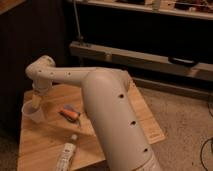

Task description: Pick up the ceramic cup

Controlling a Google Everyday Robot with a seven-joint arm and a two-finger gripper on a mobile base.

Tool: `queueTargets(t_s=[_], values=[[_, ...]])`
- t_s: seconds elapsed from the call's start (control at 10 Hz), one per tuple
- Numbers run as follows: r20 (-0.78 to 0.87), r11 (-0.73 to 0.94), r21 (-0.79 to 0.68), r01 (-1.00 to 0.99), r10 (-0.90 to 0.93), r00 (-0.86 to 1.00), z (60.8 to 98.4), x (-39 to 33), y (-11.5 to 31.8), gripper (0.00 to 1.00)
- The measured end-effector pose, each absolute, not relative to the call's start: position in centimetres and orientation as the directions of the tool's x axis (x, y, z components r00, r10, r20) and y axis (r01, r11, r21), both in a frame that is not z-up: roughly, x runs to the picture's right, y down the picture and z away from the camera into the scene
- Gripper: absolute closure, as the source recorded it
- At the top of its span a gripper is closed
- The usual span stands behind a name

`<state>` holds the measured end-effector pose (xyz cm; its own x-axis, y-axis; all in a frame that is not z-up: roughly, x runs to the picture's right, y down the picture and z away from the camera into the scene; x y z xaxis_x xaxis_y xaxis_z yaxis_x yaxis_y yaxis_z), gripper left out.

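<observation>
The tool [37,102] is positioned directly over the ceramic cup [33,113] at the worktop's [45,142] left edge; its grip state cannot be told (apparently entering the rim). An orange object [69,113] lies nearby.

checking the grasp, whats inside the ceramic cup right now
The gripper reaches down into the ceramic cup at the wooden table's left edge. Its tips and the cup's interior are hidden by the arm's wrist and the rim.

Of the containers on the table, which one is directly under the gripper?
The ceramic cup, pale and upright at the table's left edge, sits right below the gripper. The white bottle lies on its side near the front edge.
</observation>
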<state>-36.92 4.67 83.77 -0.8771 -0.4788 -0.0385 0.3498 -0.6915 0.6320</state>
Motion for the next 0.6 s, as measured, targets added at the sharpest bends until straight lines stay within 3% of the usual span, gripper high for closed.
queueTargets(t_s=[0.2, 0.6], values=[[-0.036, -0.688, 0.648, 0.325, -0.454, -0.89, 84.6, -37.4, 5.6, 0.22], [-0.034, -0.663, 0.704, 0.254, -0.388, -0.921, 85.9, -38.1, 7.3, 0.63]])
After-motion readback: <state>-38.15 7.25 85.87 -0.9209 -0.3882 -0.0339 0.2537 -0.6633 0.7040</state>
